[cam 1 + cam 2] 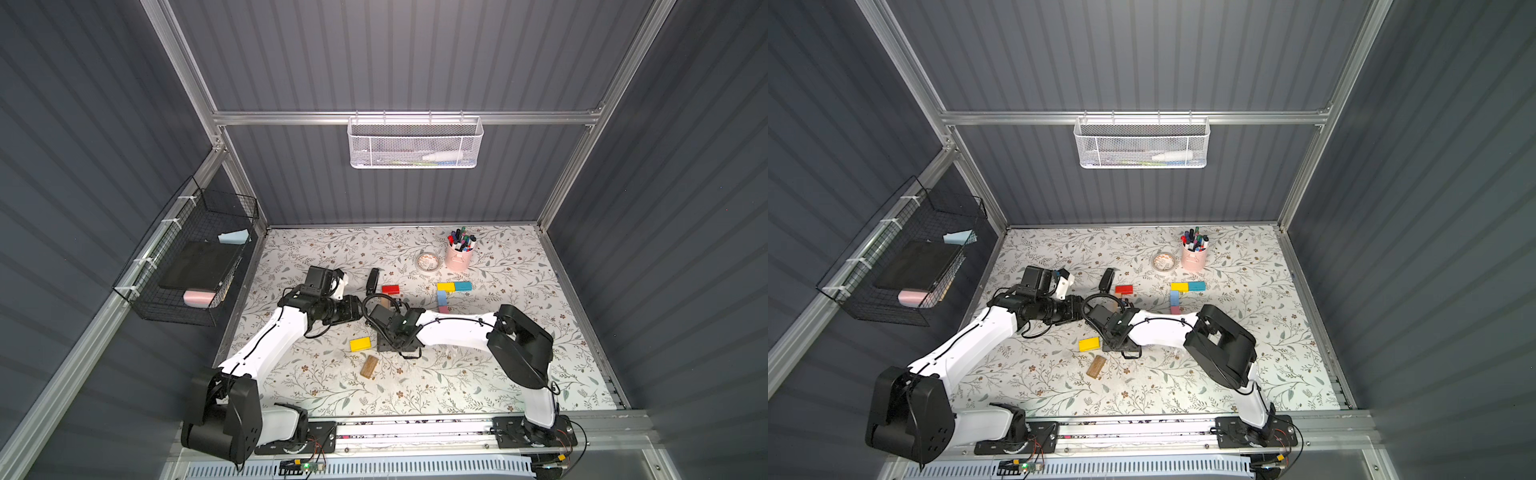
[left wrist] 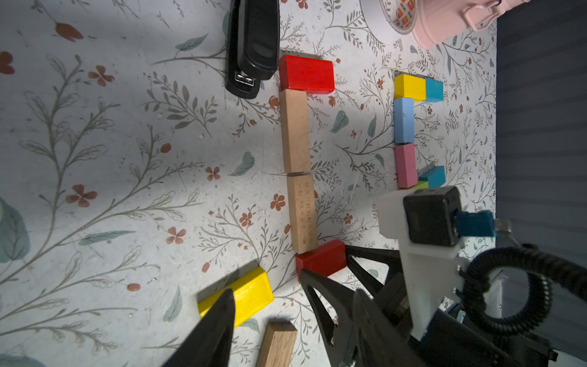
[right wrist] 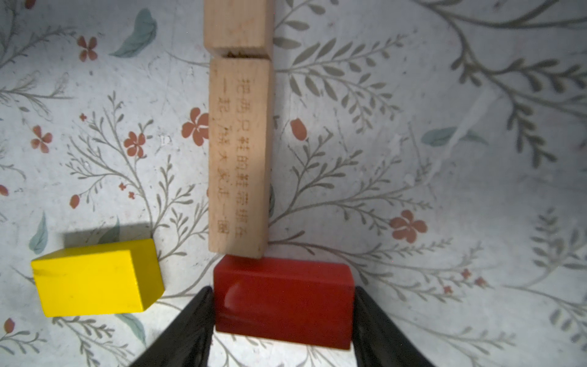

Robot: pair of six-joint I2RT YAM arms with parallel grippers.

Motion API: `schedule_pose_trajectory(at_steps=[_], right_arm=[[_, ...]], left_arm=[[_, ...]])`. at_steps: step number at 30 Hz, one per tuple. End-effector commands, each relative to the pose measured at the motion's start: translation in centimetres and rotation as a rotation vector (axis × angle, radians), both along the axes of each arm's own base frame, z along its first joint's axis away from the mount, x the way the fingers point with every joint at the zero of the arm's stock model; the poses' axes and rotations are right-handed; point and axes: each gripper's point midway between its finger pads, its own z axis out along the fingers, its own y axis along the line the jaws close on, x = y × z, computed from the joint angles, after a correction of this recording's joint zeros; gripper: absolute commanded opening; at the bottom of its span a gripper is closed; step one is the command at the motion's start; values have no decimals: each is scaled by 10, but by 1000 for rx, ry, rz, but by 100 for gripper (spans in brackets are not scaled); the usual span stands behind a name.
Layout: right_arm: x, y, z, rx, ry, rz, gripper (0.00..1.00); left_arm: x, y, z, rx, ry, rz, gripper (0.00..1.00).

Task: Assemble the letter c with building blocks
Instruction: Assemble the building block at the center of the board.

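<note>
Your right gripper (image 3: 281, 294) has its jaws clamped on the short ends of a red block (image 3: 282, 305). It lies flat on the worktop (image 3: 444, 190), touching the end of an engraved wooden block (image 3: 238, 159). That one butts against a plain wooden block (image 2: 295, 130), capped by a second red block (image 2: 306, 74), so together they make a C outline. The black stapler (image 2: 252, 47) crowds just beside the second red block. A loose yellow block (image 3: 95, 279) lies just beside the held one, with a darker wooden block (image 2: 276, 343) near it. Your left gripper (image 1: 355, 309) hovers close by, jaws apart and empty. A separate group of coloured blocks (image 2: 404, 120) lies well apart, towards the pink pen cup (image 1: 458, 257).
</note>
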Motion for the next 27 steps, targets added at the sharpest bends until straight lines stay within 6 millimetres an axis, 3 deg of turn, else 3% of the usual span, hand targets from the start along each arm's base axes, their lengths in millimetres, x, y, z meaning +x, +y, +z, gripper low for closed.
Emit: schedule_pose_trajectory(at_steps=[1, 20, 27], right_arm=[[1, -10, -14, -46, 13, -33, 67], [4, -9, -15, -55, 14, -25, 71], [3, -4, -7, -26, 16, -12, 76]], left_arm=[[3, -1, 7, -5, -17, -19, 58], [3, -1, 6, -1, -16, -22, 57], [2, -1, 5, 2, -13, -21, 57]])
